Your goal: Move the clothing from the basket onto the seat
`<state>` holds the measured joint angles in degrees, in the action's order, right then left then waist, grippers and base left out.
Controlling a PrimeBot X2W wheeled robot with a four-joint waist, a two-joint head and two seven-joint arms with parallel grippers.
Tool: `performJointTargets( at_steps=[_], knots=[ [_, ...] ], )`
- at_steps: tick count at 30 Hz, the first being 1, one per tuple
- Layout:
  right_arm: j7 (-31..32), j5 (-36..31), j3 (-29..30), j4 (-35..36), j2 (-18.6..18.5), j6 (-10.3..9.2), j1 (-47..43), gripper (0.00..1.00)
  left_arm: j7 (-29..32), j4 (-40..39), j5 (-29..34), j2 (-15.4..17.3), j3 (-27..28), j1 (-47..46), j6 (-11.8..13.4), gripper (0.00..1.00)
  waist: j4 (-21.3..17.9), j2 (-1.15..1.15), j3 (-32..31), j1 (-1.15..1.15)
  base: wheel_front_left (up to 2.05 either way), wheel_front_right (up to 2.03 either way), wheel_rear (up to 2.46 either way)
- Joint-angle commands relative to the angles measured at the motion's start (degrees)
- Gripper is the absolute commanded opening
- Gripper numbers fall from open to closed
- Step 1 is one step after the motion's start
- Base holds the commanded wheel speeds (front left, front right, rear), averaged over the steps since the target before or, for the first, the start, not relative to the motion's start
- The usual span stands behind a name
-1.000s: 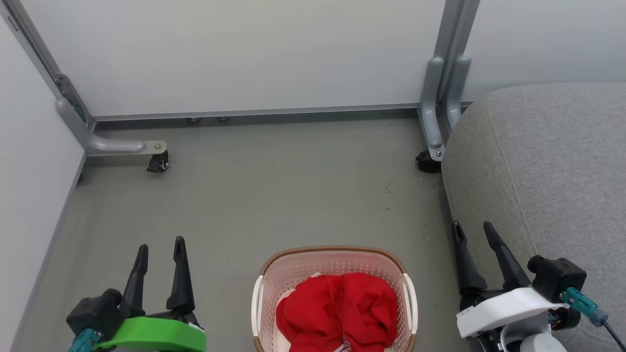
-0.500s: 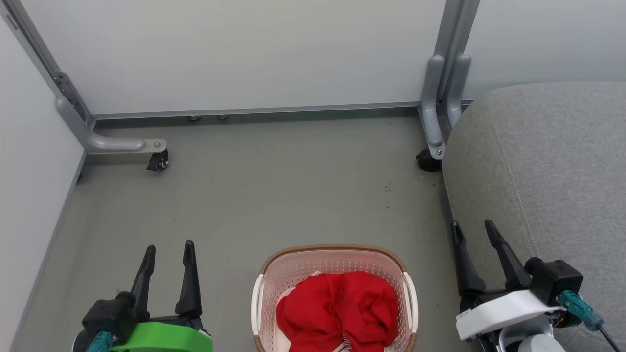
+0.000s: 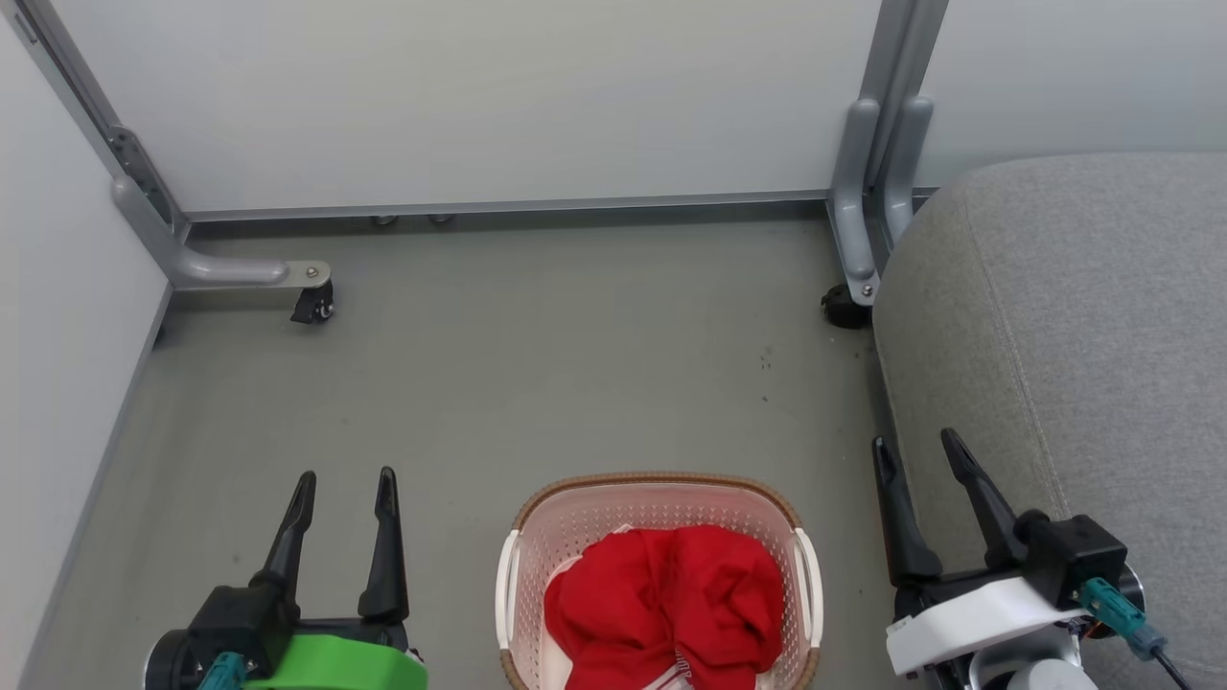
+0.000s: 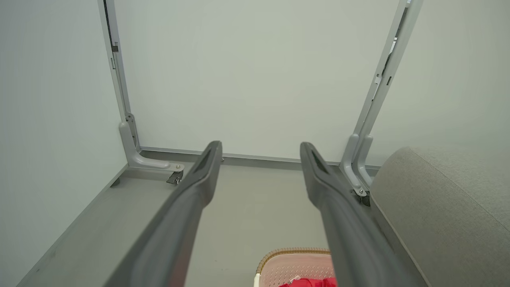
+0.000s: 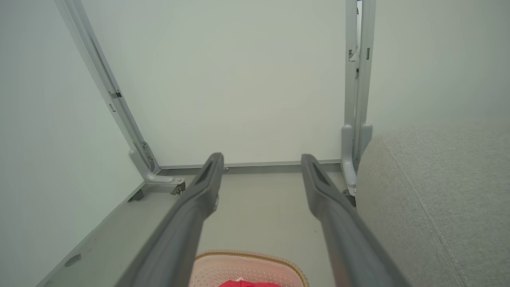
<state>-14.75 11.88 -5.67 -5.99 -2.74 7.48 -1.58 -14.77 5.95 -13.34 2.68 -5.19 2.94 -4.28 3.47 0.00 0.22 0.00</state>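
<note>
Red clothing (image 3: pixel 666 604) lies bunched in the cream basket (image 3: pixel 575 522) with a brown rim, low in the middle of the head view. The basket's far rim (image 4: pixel 293 252) and a sliver of red clothing (image 4: pixel 306 283) peek in at the bottom of the left wrist view; the right wrist view also catches the basket (image 5: pixel 247 259). The grey seat (image 3: pixel 1083 326) rises at the right. My left gripper (image 3: pixel 345 484) hovers open over the floor left of the basket, holding nothing. At the seat's edge, right of the basket, my right gripper (image 3: pixel 915 446) is open and empty too.
Pale partition panels wall in the back and left. Their grey metal feet with black castors stand at the back left (image 3: pixel 312 307) and beside the seat (image 3: pixel 844 311). Bare grey floor (image 3: pixel 537 374) stretches ahead of the basket.
The left gripper has shifted right, toward the basket. The right gripper has drifted slightly left. The head view has tipped a little, so the whole scene sits slightly higher.
</note>
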Motion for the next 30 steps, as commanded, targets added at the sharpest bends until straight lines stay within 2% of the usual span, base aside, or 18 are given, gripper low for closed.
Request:
performJointTargets(
  at_steps=[1, 20, 30],
  knots=[
    [-0.6, -1.2, -0.2, 0.3, -0.3, 0.02, -0.6, 1.00, -0.6, -0.2, 1.2, 0.4, 0.0, 0.9, 0.0, 1.00, 0.1, 0.00, 0.1, 0.00, 0.00, 0.00, 0.00],
    [-0.5, -0.8, -0.8, 0.5, -0.3, 0.01, -0.8, 1.00, -0.4, 0.0, 1.9, 0.4, -0.1, 1.1, -0.6, 1.00, 0.0, 0.00, 0.3, 0.00, 0.00, 0.00, 0.00],
    [-0.5, -0.5, -0.5, 1.7, -0.3, 0.01, -0.9, 1.00, -0.4, -1.0, 4.5, 0.4, -1.6, 0.8, -1.9, 1.00, 0.0, 0.00, 1.4, 0.00, 0.00, 0.00, 0.00]
  ],
)
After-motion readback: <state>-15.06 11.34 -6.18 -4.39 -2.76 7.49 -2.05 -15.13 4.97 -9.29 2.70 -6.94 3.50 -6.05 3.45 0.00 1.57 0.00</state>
